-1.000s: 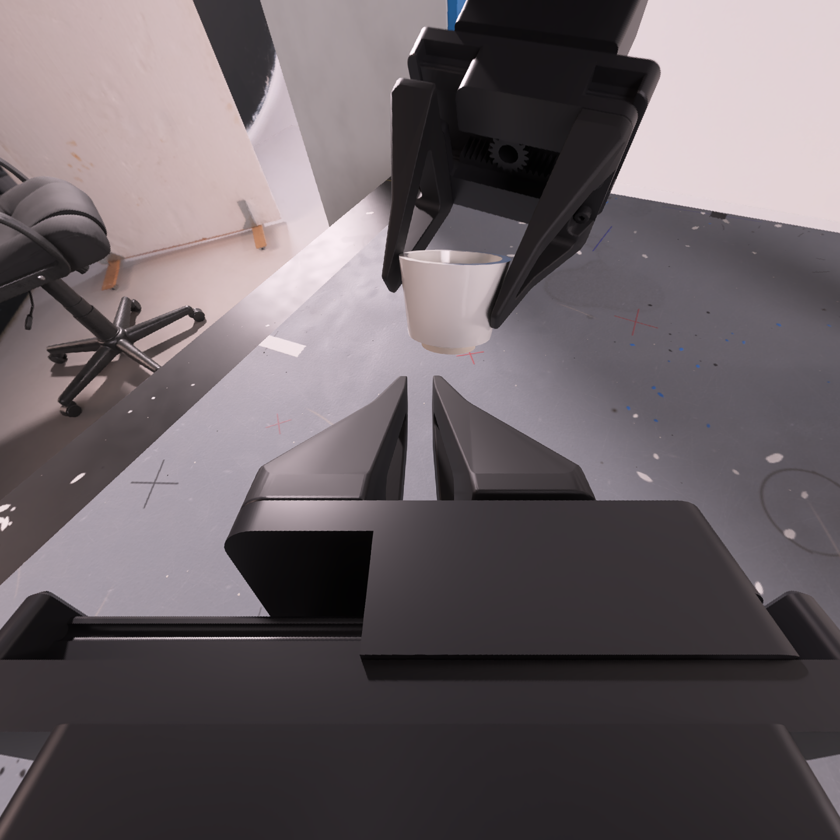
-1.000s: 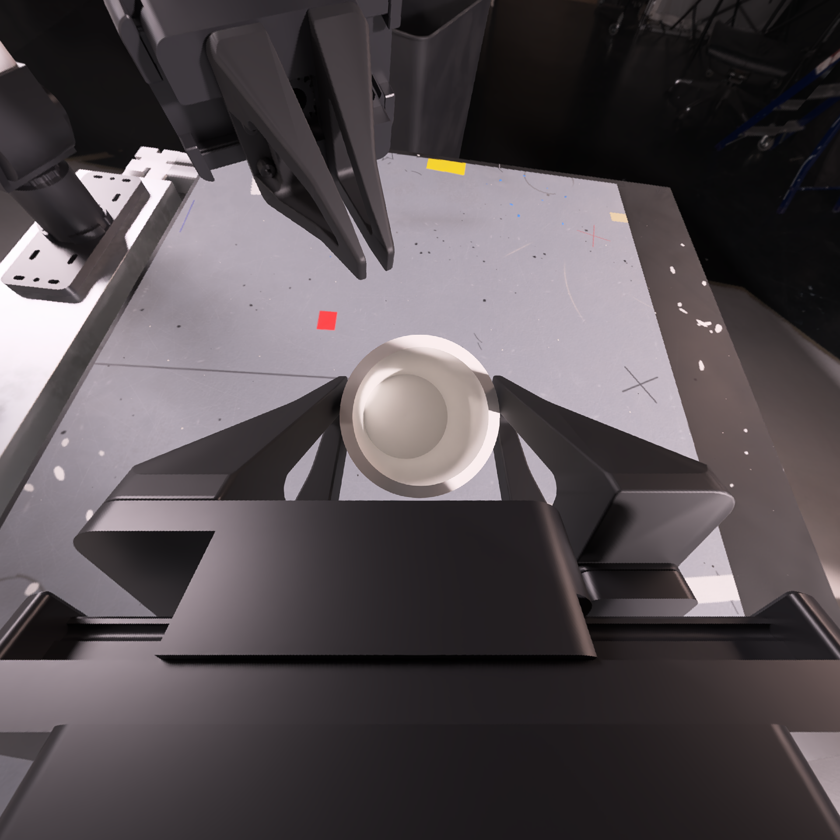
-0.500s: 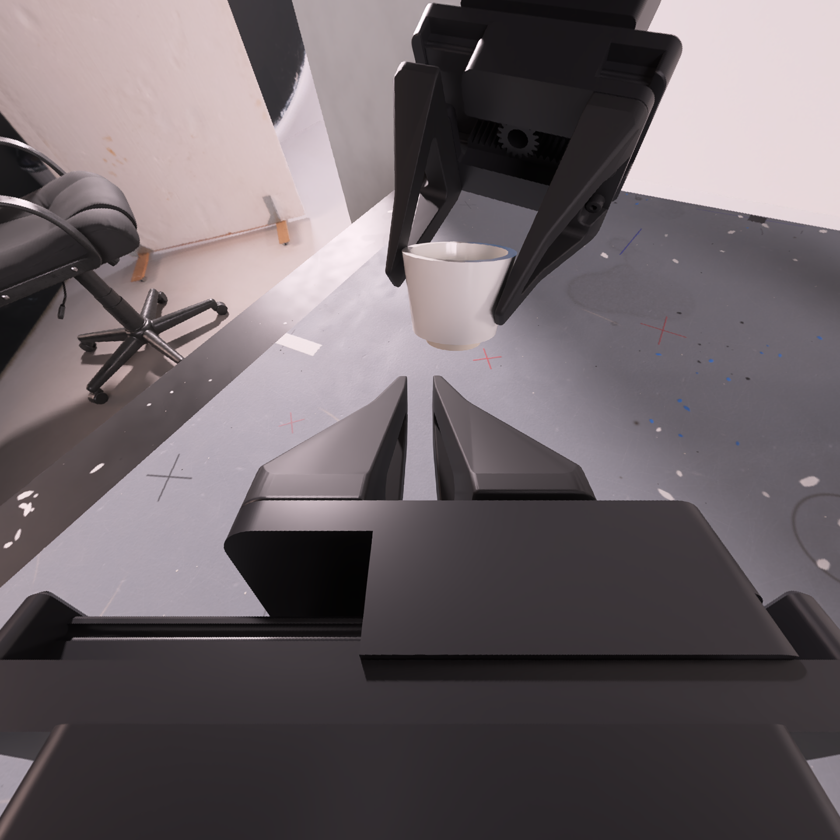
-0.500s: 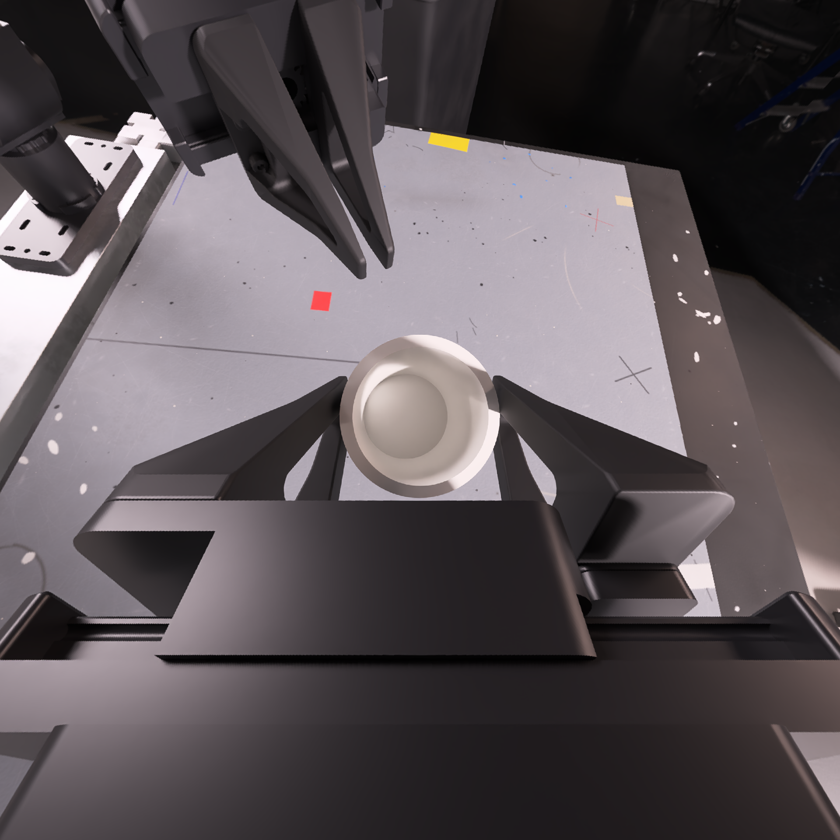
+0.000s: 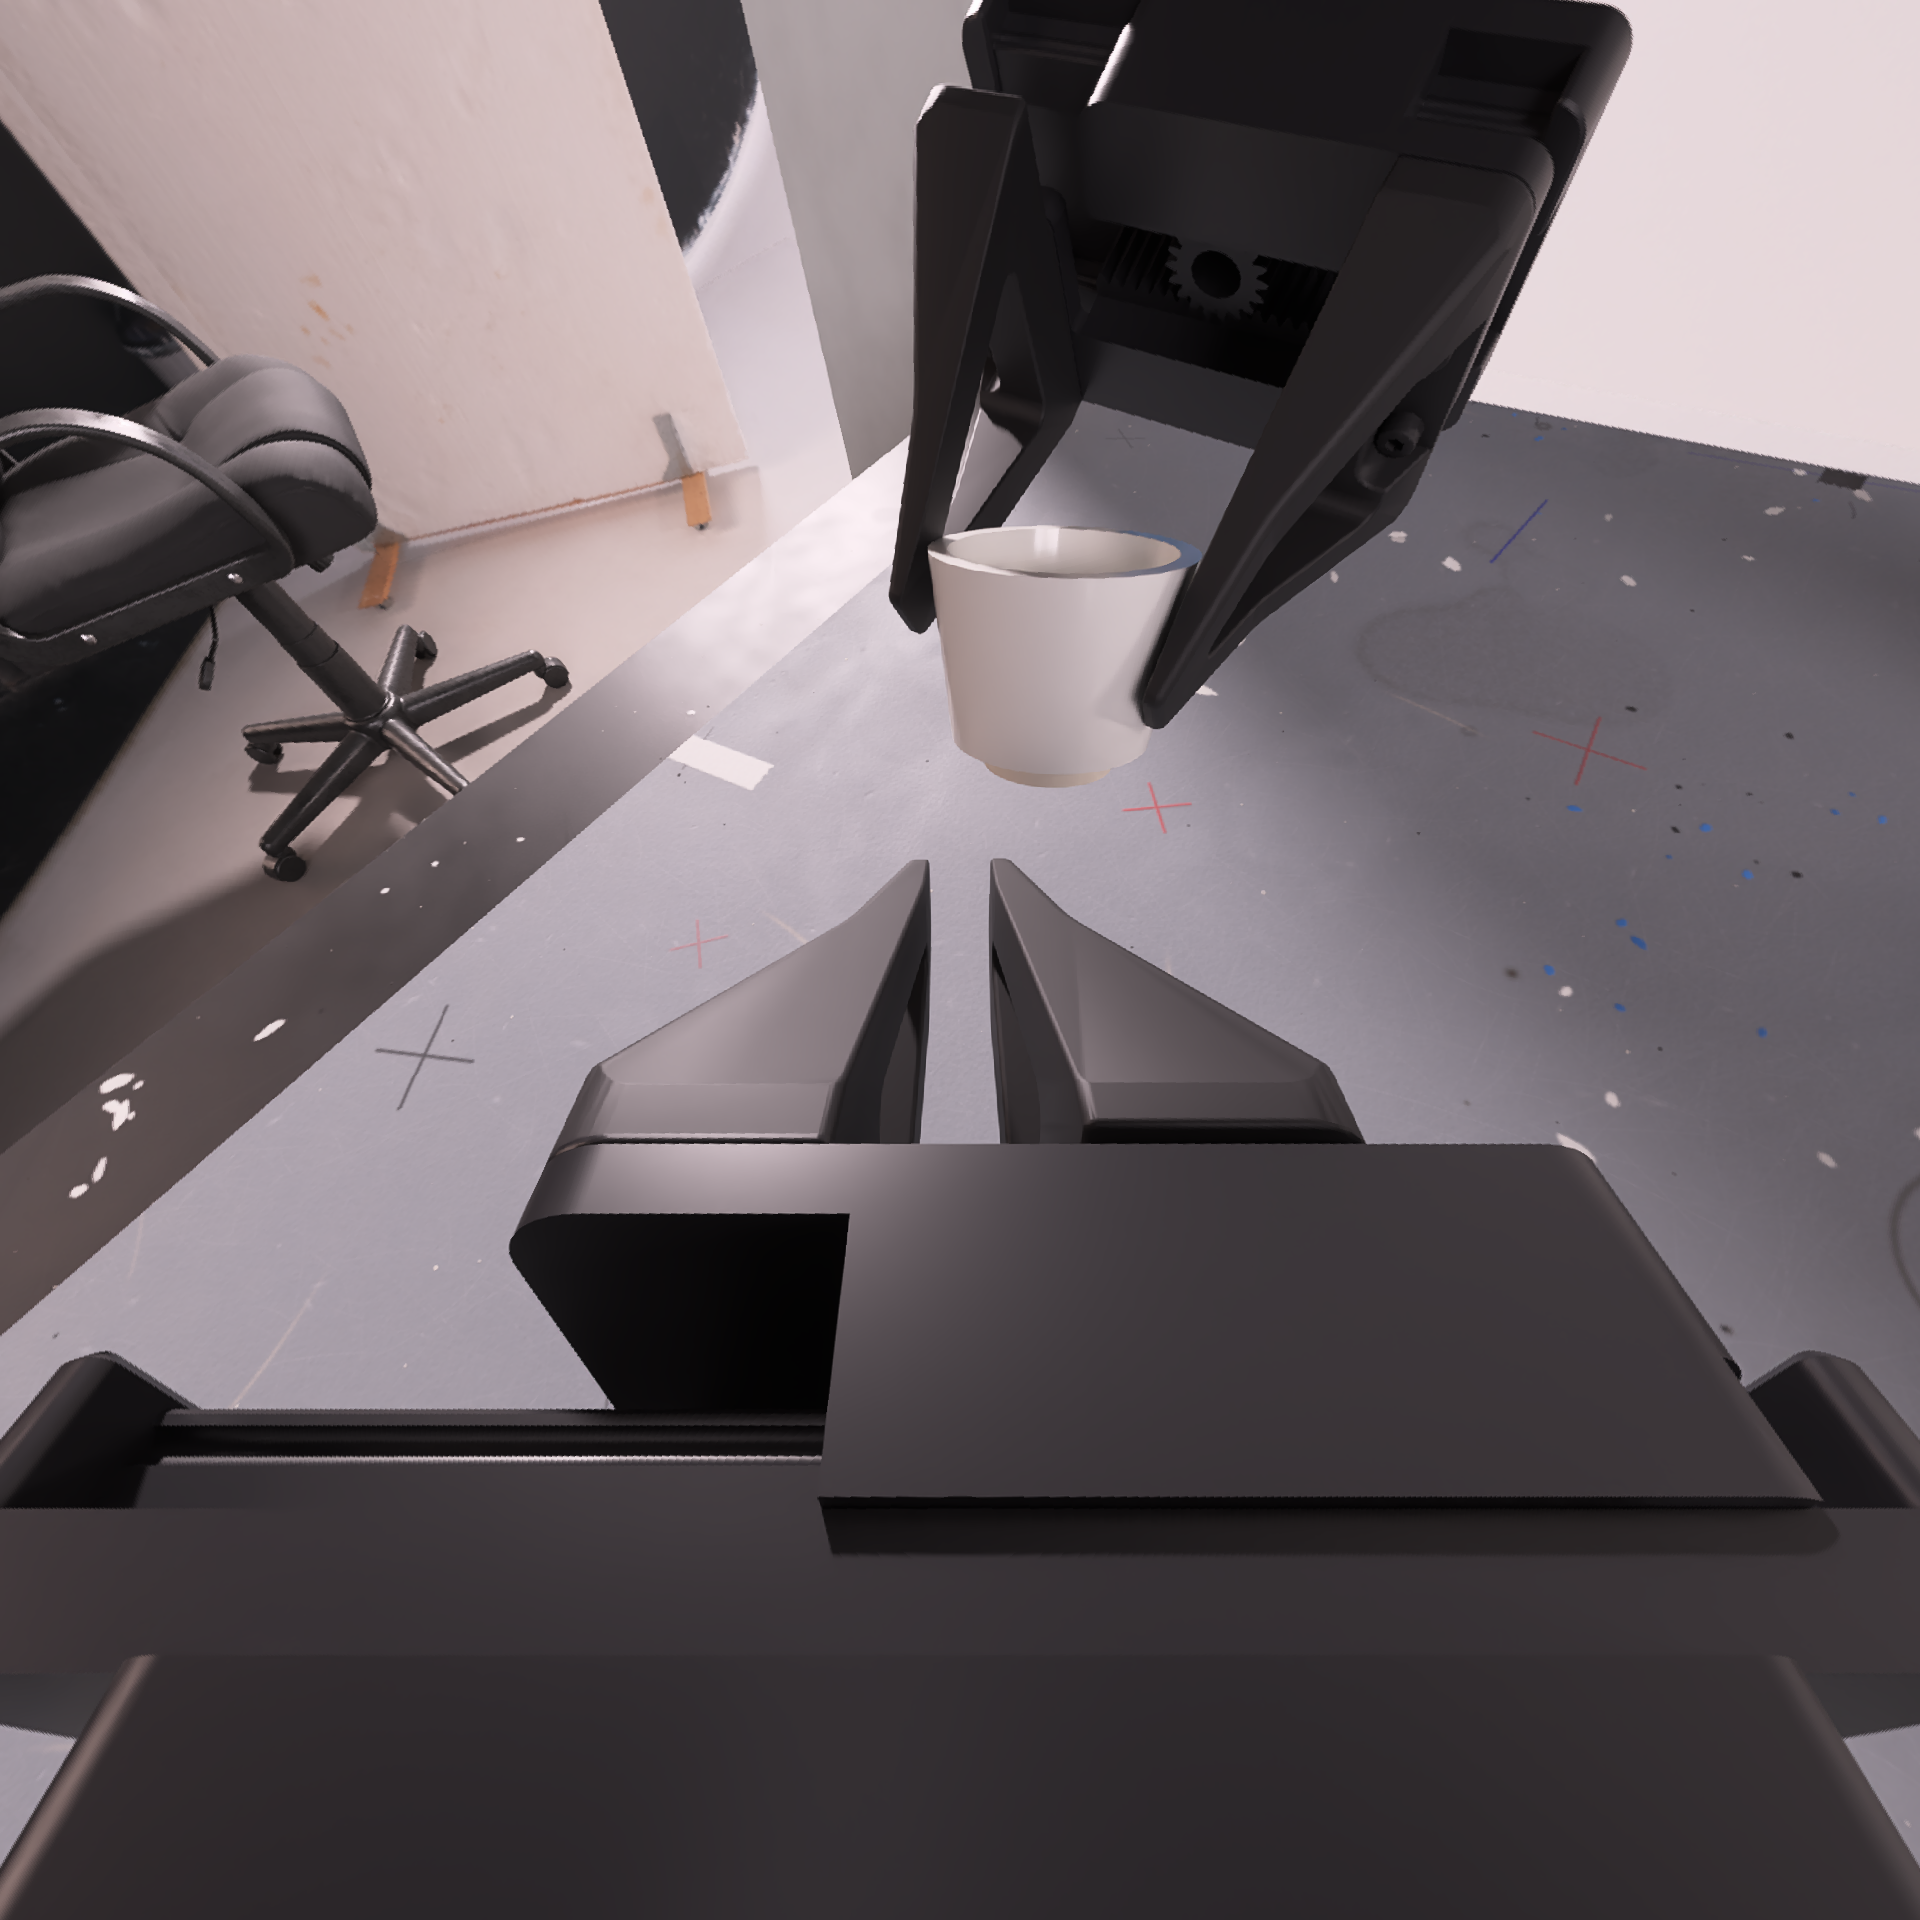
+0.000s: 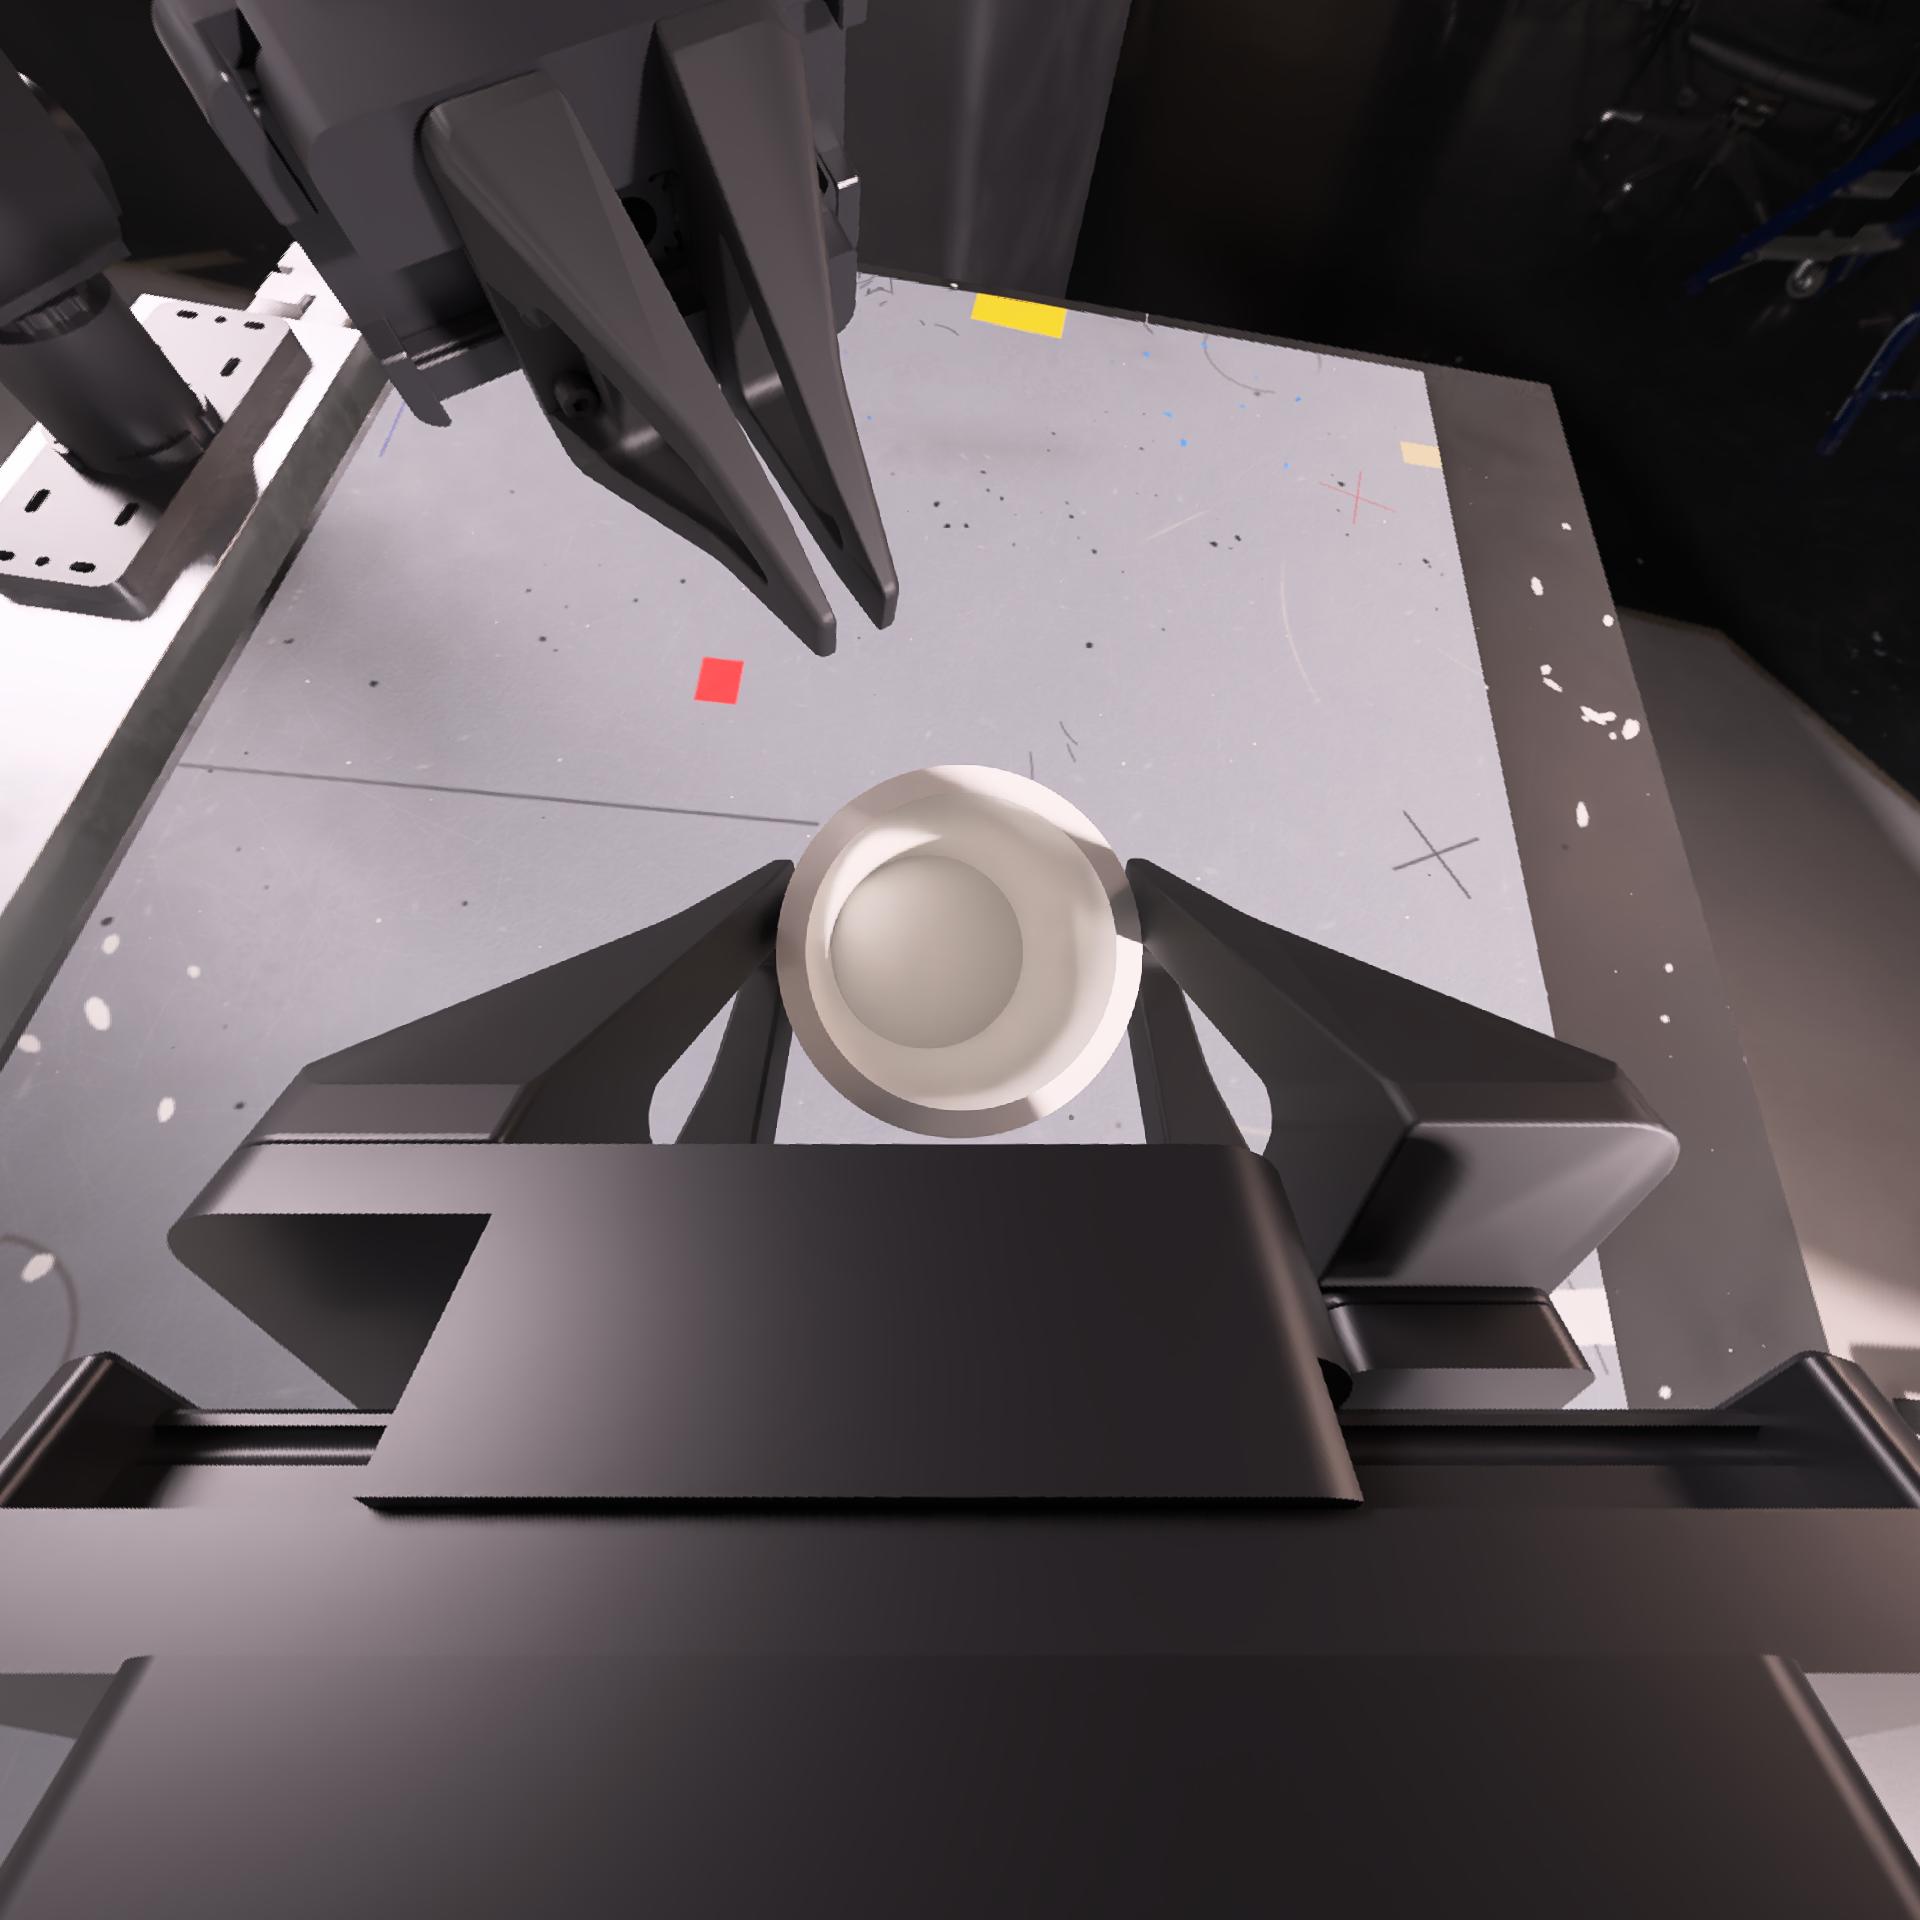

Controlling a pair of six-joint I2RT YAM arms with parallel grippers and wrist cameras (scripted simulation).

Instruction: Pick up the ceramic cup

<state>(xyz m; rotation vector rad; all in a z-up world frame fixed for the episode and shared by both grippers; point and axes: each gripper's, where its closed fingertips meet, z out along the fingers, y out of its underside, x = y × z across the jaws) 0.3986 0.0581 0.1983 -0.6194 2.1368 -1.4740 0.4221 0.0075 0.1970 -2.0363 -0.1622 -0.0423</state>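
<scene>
The white ceramic cup [image 6: 956,951] is upright and empty, gripped by its sides between the two fingers of my right gripper [image 6: 956,883]. In the left wrist view the cup [image 5: 1049,665] hangs clear above the grey table [image 5: 1455,935], held from above by the right gripper [image 5: 1039,665]. My left gripper [image 5: 958,883] is shut and empty, low over the table, just in front of and below the cup. It also shows in the right wrist view [image 6: 857,629], pointing down beyond the cup.
The grey speckled table [image 6: 1195,644] carries a red square mark [image 6: 718,681], a yellow mark [image 6: 1018,315] and drawn crosses. A dark border strip [image 6: 1621,831] runs along its right edge. An office chair [image 5: 208,540] stands on the floor beyond the table's left edge.
The right gripper still holds the cup at about the same height above the table. The left gripper stays shut and has shifted only slightly.
</scene>
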